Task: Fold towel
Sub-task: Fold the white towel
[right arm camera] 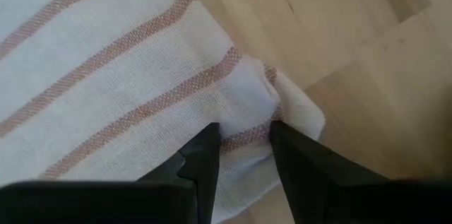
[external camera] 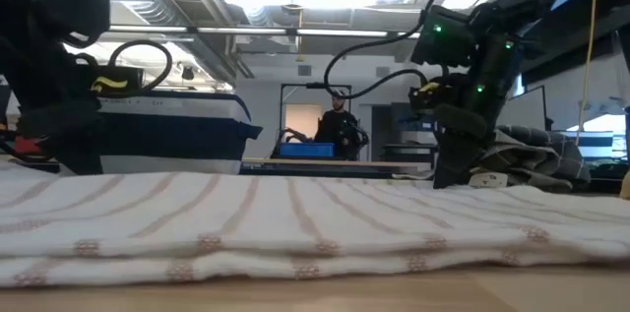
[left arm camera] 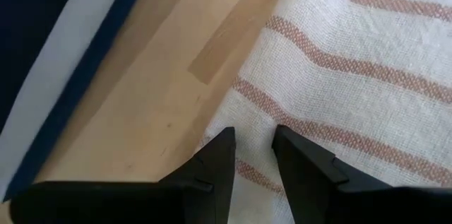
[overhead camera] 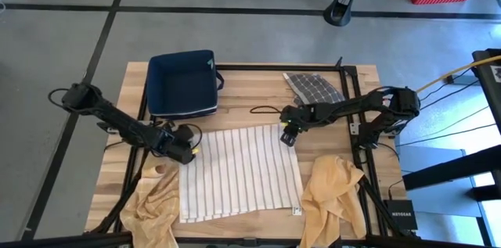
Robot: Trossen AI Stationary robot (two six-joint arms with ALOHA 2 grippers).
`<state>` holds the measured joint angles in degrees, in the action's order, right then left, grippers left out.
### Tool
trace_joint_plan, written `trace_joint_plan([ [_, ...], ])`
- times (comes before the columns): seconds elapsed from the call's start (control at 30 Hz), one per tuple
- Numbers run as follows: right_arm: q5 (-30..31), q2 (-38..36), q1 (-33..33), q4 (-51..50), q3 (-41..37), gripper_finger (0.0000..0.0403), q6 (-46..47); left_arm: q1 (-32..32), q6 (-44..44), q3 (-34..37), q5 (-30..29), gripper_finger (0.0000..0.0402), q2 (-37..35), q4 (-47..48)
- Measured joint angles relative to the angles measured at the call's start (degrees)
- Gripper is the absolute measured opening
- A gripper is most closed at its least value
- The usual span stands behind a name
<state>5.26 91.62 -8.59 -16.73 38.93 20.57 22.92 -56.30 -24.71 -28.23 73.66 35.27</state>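
Striped towel (external camera: 295,223) fills the foreground of the low view, lying flat across the middle of the wooden table (overhead camera: 250,99), its pale cloth crossed by thin reddish lines. At the towel's far left corner, the left gripper (left arm camera: 251,155) presses down with its 2 fingers set narrowly on the cloth edge. At the far right corner, the right gripper (right arm camera: 244,146) pinches a small raised fold of the towel between narrowly set fingers. Beyond the towel sits a dark blue bin (overhead camera: 182,84), with a checked cloth (overhead camera: 311,88) to its right. 2 tan cloths (overhead camera: 333,193) hang over the table's near edge, 1 on each side.
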Motion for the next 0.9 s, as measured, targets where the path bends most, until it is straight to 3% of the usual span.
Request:
trace_joint_plan([
  [0.17, -3.33, -2.15, -0.05, -3.25, 3.45, 0.0136, -4.18, -0.87, 10.17, -6.71, 0.84, 0.0100, -2.29, 1.06],
  [0.3, -10.35, -7.33, 0.30, -7.21, 8.44, 0.0136, -9.75, -0.17, 16.53, -13.65, 4.22, 0.0100, -3.71, 2.23],
  [0.43, -13.88, -11.01, 3.57, -7.78, 9.71, 0.0136, -10.89, 1.79, 16.99, -17.62, 8.04, 0.0100, -4.09, -0.54],
  [0.53, -13.10, -12.29, 6.43, -6.87, 10.05, 0.0136, -11.91, 2.48, 18.01, -17.50, 8.02, 0.0103, -3.90, -5.86],
  [0.67, -6.66, -11.51, 9.85, -6.45, 9.92, 0.0136, -12.43, 1.45, 19.83, -16.70, 8.43, 0.0136, -2.60, -9.64],
  [0.9, -5.66, -8.27, 14.51, -5.08, 9.96, 0.0136, -13.26, 1.14, 19.60, -16.72, 21.62, 0.0222, 0.89, -6.57],
])
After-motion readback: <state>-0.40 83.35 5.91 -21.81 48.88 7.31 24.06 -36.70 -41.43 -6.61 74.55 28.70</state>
